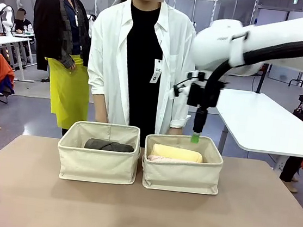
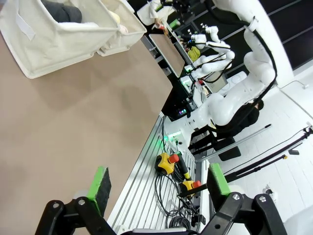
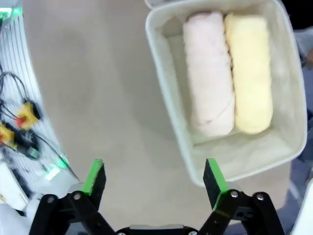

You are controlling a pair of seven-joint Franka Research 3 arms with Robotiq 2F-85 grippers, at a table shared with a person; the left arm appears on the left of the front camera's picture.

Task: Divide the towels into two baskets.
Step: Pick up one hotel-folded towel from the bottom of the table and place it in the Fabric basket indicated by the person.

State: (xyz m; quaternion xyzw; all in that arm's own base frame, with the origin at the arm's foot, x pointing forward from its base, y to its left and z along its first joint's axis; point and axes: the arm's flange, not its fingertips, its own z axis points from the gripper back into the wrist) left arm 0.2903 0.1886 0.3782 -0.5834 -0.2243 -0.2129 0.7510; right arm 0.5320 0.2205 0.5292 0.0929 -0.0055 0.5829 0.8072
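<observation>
- The left hand sits high over the near left part of the tabletop; its green pads stand spread to full width with nothing between them; it looks parked out of the way, well apart from both bins
- The left basket stands on the tabletop just left of centre, its soft walls upright; a dark grey towel lies lengthwise inside, below the rim; a pale edge beside it in the left wrist view may be a white towel, but I cannot tell for certain
- A person in a white coat stands at the far side, directly behind the two baskets, arms down behind the bins' far walls; the hands are hidden
- The right basket stands just beside the left one, the two walls almost touching, presumably so each arm has one within reach
- Inside it, the pale pink towel and the pale yellow towel lie side by side, touching along their length; parallel packing is what lets two rolls fit the narrow bin
- The right hand hangs above the far right rim of the right basket, fingers pointing down; its fingers are fully parted and hold nothing
- Judged from how the rolls lie, the right bin has its share; the sorting looks finished or nearly so
</observation>
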